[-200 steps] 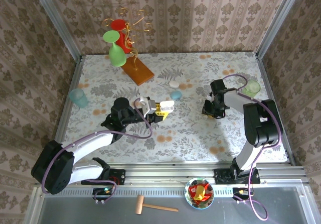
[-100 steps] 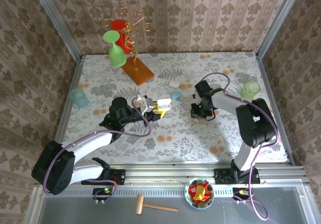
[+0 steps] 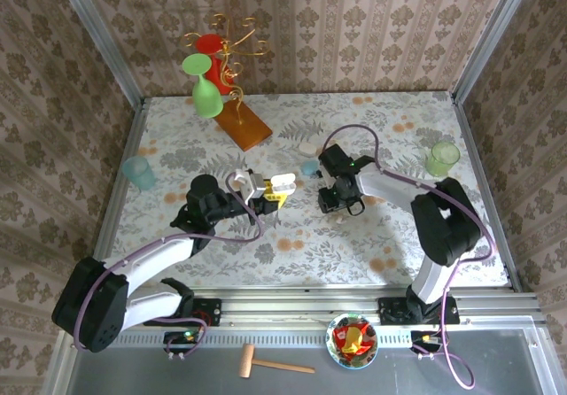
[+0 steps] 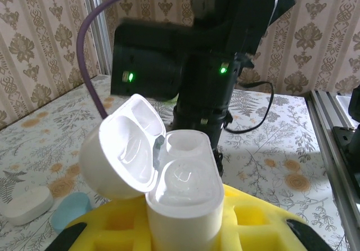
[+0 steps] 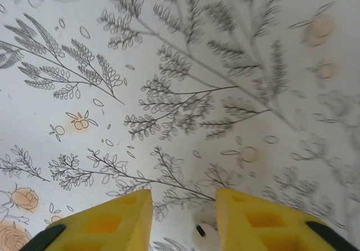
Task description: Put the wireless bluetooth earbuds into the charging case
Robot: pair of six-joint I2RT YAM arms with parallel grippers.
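Earbud [image 5: 203, 231], white, is lying on the floral table [image 3: 399, 236] between the parted, narrow-set fingers of the right gripper [image 5: 183, 206], ungripped, right of centre. The left gripper [image 3: 271, 191] is clamping the white charging case [image 4: 183, 189] upright mid-table, just left of the right gripper, lid hanging open.

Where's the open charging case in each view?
Top external: charging case, centre, held by the left gripper.
Left wrist: centre foreground, lid open, between yellow fingers.
Right wrist: aimed at the floral tablecloth instead.
Shared landmark: that tablecloth, in all three views.
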